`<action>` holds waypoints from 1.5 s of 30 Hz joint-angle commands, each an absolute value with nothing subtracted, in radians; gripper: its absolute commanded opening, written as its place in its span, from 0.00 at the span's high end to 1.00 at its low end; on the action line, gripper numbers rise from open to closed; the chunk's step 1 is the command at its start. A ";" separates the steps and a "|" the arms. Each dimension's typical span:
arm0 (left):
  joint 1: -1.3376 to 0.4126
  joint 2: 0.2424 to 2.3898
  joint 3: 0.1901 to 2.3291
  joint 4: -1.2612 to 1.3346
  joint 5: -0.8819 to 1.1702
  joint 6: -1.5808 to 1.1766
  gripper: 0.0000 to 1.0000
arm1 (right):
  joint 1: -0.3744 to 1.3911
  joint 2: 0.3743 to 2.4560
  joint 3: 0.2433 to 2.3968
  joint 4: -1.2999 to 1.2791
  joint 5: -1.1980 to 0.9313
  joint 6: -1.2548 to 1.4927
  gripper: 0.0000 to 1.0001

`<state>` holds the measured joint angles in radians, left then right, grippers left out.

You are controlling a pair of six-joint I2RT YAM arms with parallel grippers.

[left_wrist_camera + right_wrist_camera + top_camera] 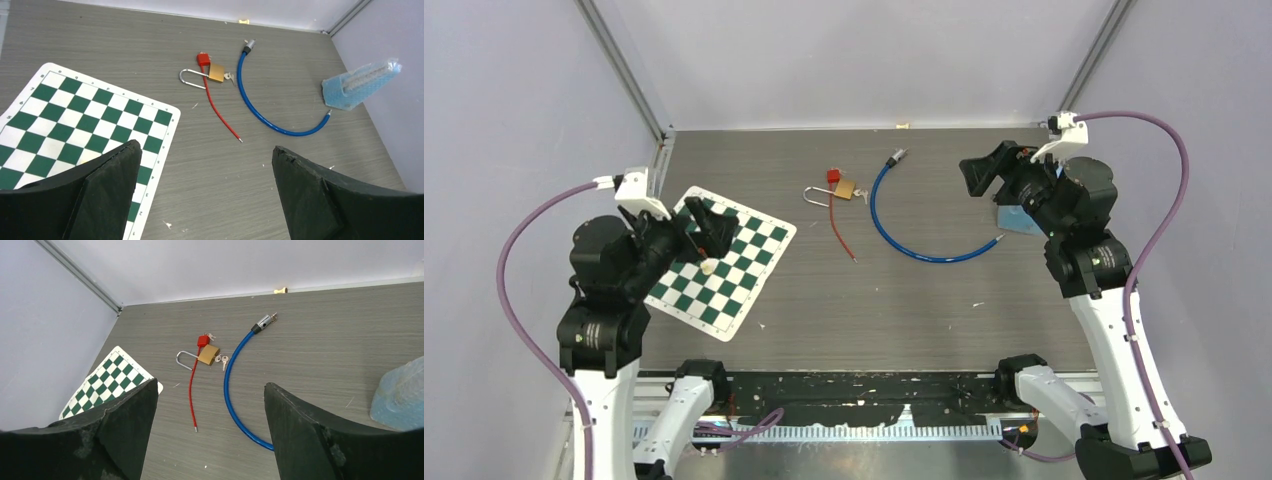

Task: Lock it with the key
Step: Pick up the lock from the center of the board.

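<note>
Since nothing is grasped yet, my left jaws and right jaws hang spread and empty over the grey wood-grain surface point(904, 310), flanking the work. Between the green-and-white chessboard mat point(754, 265) and the curved blue cable point(876, 215) lies the brass padlock point(208, 354), shackle open, small silver key point(223, 359) just beside its body, reachable by either.

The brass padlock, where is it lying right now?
In the top view the padlock lies near the middle of the table's far half, beside the red cable, with the blue cable just to its right.
</note>
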<state>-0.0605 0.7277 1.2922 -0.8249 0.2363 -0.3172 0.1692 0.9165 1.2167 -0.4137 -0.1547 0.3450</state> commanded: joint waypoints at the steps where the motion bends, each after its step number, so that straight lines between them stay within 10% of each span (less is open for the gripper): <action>1: -0.055 0.686 1.280 -0.868 0.268 -0.337 0.00 | 0.169 0.911 1.214 -0.387 -0.099 0.387 0.15; 19: -0.055 0.541 0.927 -0.599 0.382 -0.373 0.00 | 0.475 1.203 1.112 -0.410 0.077 0.196 0.01; 36: -0.057 0.618 0.646 -0.319 0.444 -0.547 0.04 | 0.707 1.655 1.296 -0.301 0.141 0.231 0.37; 45: -0.058 0.697 0.702 -0.326 0.366 -0.542 0.04 | 0.721 2.062 1.654 -0.217 0.270 0.148 0.24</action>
